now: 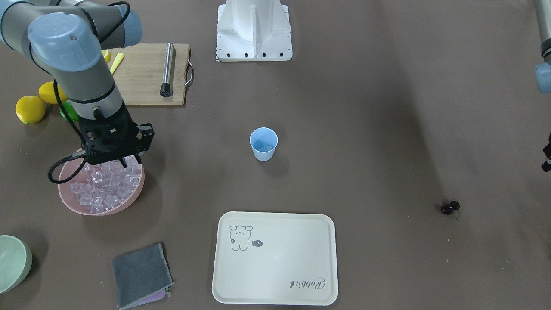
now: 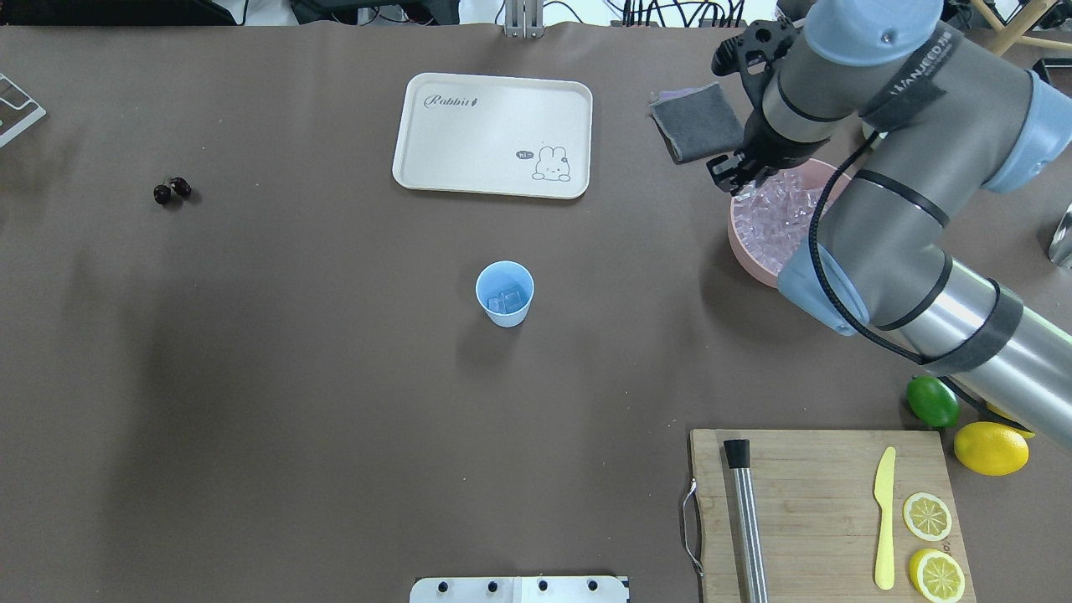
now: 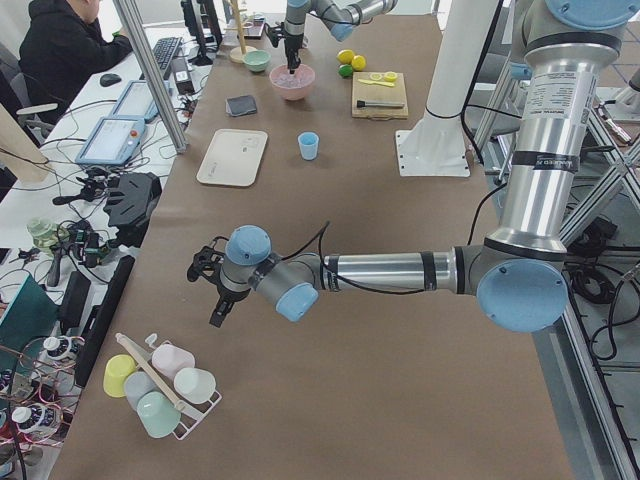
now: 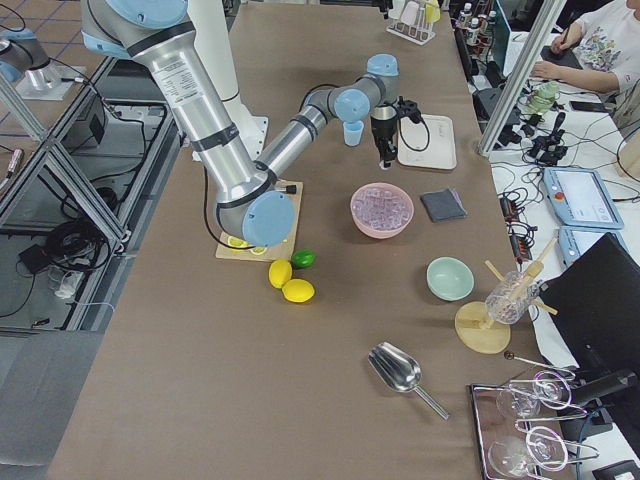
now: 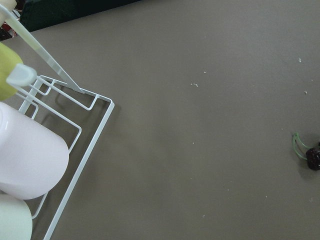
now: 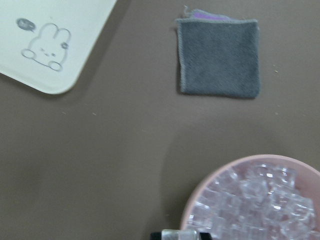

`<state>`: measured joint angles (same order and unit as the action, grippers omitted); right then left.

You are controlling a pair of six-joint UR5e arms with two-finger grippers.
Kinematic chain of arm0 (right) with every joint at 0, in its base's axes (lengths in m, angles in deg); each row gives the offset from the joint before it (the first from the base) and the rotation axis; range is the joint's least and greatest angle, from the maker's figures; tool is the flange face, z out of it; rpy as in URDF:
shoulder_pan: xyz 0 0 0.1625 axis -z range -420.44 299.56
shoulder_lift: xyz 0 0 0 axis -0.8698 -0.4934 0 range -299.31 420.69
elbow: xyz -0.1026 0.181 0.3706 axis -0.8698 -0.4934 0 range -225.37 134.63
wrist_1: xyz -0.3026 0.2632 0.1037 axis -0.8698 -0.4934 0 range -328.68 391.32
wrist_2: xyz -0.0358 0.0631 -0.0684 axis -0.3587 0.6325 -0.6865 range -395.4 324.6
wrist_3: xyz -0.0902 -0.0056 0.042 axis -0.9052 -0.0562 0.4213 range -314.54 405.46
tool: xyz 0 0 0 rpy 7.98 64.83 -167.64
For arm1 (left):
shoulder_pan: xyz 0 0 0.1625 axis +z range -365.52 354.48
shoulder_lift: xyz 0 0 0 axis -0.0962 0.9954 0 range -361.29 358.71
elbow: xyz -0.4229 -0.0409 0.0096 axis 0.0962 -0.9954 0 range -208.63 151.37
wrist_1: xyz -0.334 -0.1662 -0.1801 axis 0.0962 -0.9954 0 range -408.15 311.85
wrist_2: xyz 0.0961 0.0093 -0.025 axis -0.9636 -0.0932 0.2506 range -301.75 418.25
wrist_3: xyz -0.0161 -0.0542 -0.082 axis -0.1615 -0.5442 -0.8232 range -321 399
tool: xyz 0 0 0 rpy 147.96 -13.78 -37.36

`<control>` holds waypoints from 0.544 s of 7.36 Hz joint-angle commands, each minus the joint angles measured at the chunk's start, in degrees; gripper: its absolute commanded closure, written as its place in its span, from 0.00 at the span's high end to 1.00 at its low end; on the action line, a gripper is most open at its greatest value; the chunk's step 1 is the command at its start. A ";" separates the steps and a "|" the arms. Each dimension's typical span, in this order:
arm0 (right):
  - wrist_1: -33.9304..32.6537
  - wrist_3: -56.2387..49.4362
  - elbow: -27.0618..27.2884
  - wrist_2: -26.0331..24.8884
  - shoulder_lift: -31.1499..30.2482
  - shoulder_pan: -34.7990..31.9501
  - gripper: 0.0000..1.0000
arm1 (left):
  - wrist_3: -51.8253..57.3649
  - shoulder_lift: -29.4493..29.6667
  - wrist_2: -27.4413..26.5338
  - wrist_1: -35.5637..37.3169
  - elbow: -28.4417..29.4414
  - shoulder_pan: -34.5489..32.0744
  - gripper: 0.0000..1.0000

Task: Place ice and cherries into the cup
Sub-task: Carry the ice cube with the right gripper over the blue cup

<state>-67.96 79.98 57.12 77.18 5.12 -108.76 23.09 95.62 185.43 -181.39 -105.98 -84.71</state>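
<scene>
Off the table's left end, outside the overhead view, the left gripper [image 3: 210,290] hangs above bare tabletop near a wire rack [image 5: 85,145] of cups. It shows too small to tell whether its fingers are apart or closed. Next come the cherries [image 2: 172,191], lying alone on the brown table [image 2: 293,377], well apart from everything else. Further along, a cream tray [image 2: 492,109] sits at the far side. Near the middle, the blue cup [image 2: 504,293] stands upright with a few cubes of ice [image 2: 507,300] inside. Past a grey cloth [image 2: 698,121], a pink bowl [image 2: 744,254] is heaped with more ice. The right gripper [image 1: 131,162] points down over the side of the bowl nearer the cup. Its fingertips are a little apart, but I cannot tell whether a cube is pinched between them. Farthest right lie a cutting board [image 2: 821,502], a lime [image 2: 932,402] and a lemon [image 2: 991,448].
</scene>
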 commanded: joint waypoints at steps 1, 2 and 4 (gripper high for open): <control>-1.36 9.47 -4.20 0.19 9.91 4.27 0.00 | -0.09 -0.14 0.00 0.00 -0.34 0.09 0.98; -1.36 12.81 -5.87 -0.16 13.61 6.38 0.00 | -0.35 -0.05 0.00 0.00 -0.43 0.09 0.98; -1.18 18.89 -9.91 -6.72 18.46 12.52 0.00 | -0.62 -0.05 0.09 0.00 -0.34 0.26 0.98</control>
<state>-69.23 95.12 49.84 74.39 20.33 -99.93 22.60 95.55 185.49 -181.39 -106.31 -84.56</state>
